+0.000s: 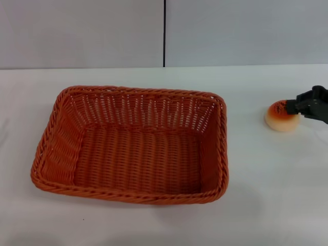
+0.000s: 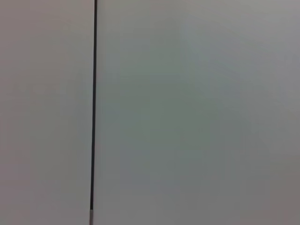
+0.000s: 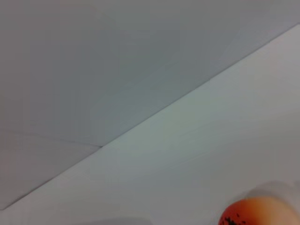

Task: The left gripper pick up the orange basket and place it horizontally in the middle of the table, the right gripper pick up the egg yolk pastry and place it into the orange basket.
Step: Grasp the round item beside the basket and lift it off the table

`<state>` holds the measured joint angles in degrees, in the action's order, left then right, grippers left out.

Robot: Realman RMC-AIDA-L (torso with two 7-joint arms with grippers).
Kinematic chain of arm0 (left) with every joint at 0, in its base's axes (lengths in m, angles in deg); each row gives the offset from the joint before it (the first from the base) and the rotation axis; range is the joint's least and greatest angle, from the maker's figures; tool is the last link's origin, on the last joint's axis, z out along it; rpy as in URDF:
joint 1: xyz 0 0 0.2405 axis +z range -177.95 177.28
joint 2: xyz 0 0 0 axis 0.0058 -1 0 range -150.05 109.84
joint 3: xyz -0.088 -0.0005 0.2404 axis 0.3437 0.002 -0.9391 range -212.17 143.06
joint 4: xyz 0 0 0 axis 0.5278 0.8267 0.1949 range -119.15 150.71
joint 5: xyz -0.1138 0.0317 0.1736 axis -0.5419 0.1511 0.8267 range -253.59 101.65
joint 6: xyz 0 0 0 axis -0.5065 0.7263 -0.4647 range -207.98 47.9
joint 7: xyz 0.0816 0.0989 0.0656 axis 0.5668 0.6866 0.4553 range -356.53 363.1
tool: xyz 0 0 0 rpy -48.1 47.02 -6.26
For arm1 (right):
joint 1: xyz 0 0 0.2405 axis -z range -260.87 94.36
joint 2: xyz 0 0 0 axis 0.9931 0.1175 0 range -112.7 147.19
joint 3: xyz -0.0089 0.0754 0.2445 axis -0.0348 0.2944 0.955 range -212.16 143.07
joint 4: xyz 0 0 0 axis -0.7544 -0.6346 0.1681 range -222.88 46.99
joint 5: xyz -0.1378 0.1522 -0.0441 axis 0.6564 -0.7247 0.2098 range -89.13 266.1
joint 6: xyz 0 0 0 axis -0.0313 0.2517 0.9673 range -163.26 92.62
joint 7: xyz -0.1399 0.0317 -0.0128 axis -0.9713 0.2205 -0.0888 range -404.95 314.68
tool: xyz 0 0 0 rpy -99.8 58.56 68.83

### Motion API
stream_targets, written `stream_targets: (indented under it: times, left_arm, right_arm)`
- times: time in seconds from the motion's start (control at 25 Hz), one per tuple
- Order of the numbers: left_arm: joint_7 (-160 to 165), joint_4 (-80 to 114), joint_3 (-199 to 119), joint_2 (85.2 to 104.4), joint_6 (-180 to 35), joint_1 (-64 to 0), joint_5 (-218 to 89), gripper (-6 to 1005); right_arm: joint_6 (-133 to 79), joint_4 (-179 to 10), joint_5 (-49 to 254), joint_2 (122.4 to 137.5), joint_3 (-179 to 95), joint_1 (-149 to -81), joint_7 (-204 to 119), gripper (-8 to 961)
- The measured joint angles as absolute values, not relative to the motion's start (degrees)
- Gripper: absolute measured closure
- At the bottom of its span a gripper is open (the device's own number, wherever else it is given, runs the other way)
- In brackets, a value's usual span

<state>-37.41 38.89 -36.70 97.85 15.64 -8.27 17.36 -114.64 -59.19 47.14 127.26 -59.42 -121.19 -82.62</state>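
Note:
The orange basket (image 1: pixel 130 146) lies flat in the middle of the white table (image 1: pixel 266 205), long side across my view, with nothing inside it. The egg yolk pastry (image 1: pixel 280 118) sits on the table to the basket's right, glossy orange top tilted toward the back. My right gripper (image 1: pixel 295 106) comes in from the right edge and is right against the pastry's upper right side. In the right wrist view the pastry (image 3: pixel 260 212) shows at the frame's edge. My left gripper is out of view; the left wrist view shows only a pale wall.
A grey wall with a dark vertical seam (image 1: pixel 164 33) runs behind the table. The wall seam (image 2: pixel 93 108) also shows in the left wrist view. Bare tabletop lies between the basket and the pastry and along the front edge.

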Motion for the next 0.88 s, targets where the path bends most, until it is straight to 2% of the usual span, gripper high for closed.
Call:
stream_targets:
  times: [0.16, 0.6, 0.8, 0.88]
  left_arm:
    - [-37.4, 38.9, -36.5, 97.85, 15.3, -8.0, 17.4, 305]
    - [-37.4, 38.9, -36.5, 97.85, 14.2, -7.6, 17.2, 307]
    - [-37.4, 38.9, -36.5, 97.84, 13.3, -7.9, 17.2, 308]
    - [-37.4, 38.6, -36.5, 97.83, 12.8, -8.0, 17.2, 308]
  right_arm:
    - [-114.4, -58.7, 47.1, 127.43, -59.3, -120.8, -80.3, 936]
    - [-118.0, -58.6, 42.1, 127.60, -57.9, -118.7, -76.3, 512]
    - [-119.6, -58.3, 41.8, 127.63, -57.5, -117.1, -75.2, 438]
    - [-120.8, -58.3, 41.5, 128.03, -56.9, -116.5, -75.1, 437]
